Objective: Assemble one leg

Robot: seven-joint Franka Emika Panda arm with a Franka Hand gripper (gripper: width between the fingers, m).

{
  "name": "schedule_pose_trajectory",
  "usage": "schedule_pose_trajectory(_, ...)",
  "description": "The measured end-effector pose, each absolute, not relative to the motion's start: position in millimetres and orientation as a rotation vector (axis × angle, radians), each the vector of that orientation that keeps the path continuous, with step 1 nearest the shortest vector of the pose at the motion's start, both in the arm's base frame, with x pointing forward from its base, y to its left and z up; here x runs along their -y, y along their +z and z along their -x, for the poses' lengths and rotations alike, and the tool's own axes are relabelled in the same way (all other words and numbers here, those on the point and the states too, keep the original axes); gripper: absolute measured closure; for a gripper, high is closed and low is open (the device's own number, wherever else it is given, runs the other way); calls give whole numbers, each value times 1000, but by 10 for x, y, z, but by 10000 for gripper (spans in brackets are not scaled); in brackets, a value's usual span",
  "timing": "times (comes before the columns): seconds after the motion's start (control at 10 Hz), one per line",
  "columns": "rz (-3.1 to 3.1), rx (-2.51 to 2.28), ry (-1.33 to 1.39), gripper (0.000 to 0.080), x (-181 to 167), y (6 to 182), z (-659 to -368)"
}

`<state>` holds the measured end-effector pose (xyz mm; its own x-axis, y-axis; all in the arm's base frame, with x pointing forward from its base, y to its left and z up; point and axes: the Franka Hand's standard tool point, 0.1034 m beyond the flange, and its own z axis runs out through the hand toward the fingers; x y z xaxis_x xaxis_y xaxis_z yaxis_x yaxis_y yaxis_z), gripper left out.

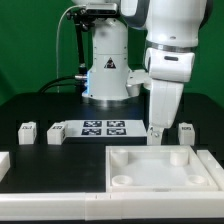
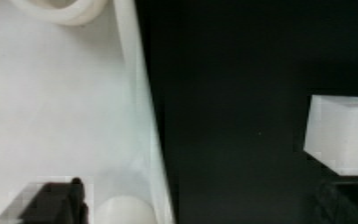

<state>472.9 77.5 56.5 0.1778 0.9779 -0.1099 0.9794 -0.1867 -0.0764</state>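
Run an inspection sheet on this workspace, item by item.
Surface: black table, marker board lying flat.
Job's things: two legs at the exterior view's left, two legs at its right, all lying loose; white tabletop in front.
Clutter: white piece at the left edge.
Grippers: gripper open, low by the tabletop's far rim, holding nothing.
Cables: black cables beside the robot base.
Surroundings: green backdrop.

Robotics lab, black table (image 1: 30, 108), green backdrop (image 1: 25, 40), tagged marker board (image 1: 103, 127), mounted robot arm (image 1: 170, 50).
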Motion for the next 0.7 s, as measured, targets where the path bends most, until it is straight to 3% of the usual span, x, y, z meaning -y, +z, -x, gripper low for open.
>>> schedule_pose_trajectory(0.7, -3076, -481, -206, 151, -931, 594, -4509)
